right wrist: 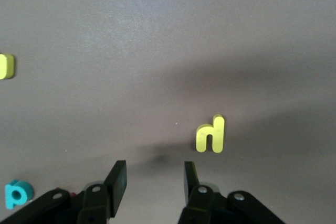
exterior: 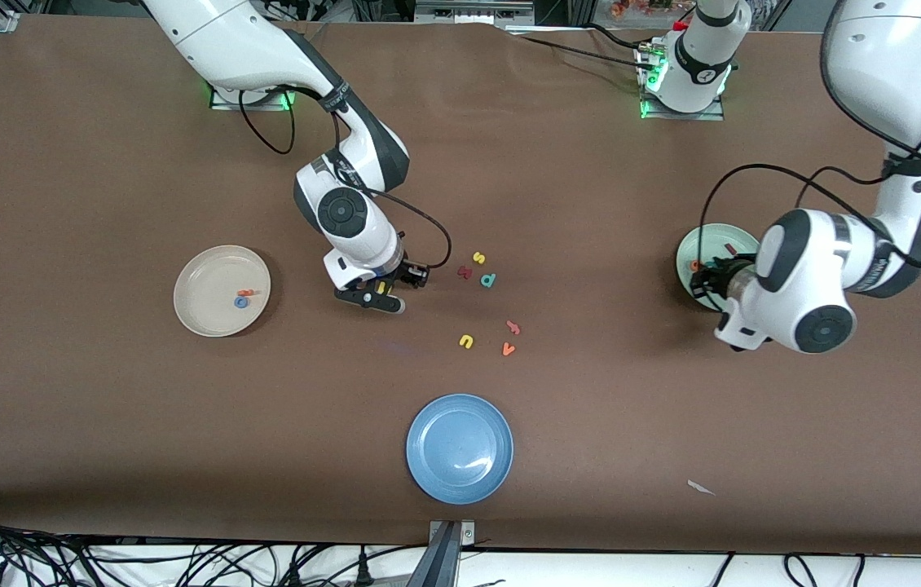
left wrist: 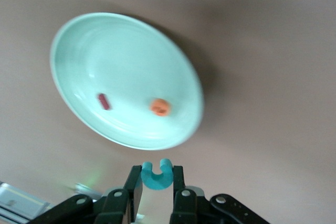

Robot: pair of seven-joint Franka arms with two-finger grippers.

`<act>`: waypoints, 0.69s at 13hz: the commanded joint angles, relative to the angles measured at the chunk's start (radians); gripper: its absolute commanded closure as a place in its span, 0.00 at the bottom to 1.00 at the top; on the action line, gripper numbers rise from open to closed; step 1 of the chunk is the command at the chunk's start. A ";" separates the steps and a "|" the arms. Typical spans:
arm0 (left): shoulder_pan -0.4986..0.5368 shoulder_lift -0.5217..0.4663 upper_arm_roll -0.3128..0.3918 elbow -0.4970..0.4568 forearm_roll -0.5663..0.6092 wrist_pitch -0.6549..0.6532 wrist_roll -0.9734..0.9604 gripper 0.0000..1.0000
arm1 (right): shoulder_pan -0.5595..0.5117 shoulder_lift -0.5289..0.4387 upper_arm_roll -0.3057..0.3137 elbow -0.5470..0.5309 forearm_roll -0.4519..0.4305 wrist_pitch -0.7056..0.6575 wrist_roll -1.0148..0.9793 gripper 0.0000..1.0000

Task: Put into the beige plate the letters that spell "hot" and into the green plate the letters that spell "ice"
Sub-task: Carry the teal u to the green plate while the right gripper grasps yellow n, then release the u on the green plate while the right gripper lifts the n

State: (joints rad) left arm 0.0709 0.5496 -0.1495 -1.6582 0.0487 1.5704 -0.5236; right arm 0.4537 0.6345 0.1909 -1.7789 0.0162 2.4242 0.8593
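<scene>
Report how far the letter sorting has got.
Done: the orange t and blue o lie in the beige plate; the dark red i and orange e lie in the green plate.
In hand: the left pincer grips the teal c by that plate.
Left: the yellow h sits on the table under the open right pincer.

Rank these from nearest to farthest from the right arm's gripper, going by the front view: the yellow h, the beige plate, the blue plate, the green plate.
From the right gripper:
1. Yellow h, on the table right under its open fingers.
2. Beige plate, toward the right arm's end.
3. Blue plate, nearest the front camera.
4. Green plate, at the left arm's end.
</scene>
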 commanded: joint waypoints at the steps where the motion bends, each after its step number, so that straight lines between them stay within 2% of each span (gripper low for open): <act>1: 0.070 -0.022 -0.015 -0.092 0.072 0.006 0.120 1.00 | -0.009 0.011 -0.007 0.007 -0.034 0.001 0.009 0.48; 4: 0.131 -0.001 -0.015 -0.133 0.072 0.066 0.194 1.00 | -0.035 0.001 -0.007 -0.026 -0.105 0.001 0.004 0.48; 7: 0.135 0.016 -0.016 -0.144 0.072 0.105 0.195 1.00 | -0.035 0.004 -0.007 -0.039 -0.113 0.010 0.004 0.48; 8: 0.135 0.015 -0.016 -0.143 0.072 0.105 0.195 0.86 | -0.035 0.005 -0.007 -0.051 -0.119 0.033 0.004 0.48; 9: 0.135 0.015 -0.016 -0.140 0.072 0.105 0.195 0.62 | -0.035 0.007 -0.007 -0.066 -0.119 0.059 0.006 0.48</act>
State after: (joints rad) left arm 0.2015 0.5755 -0.1550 -1.7939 0.0961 1.6682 -0.3442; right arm 0.4239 0.6411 0.1777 -1.8108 -0.0830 2.4329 0.8590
